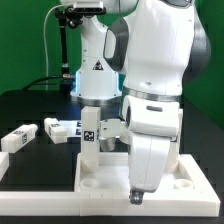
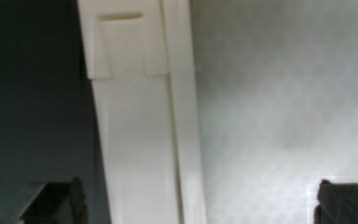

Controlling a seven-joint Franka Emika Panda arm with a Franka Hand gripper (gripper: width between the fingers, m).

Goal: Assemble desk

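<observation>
No word, brand or number was legible; only a sign and coded tags showed.
In the exterior view a small triangular warning sign [image 1: 97,67] sat on the white arm's base [image 1: 95,85], its symbol too small to read. Black-and-white square tags, patterns and not letters, were printed on the white legs, upright and lying alike, the lying ones resting on the black bench [image 1: 30,168]. The wrist view carried nothing readable.
</observation>
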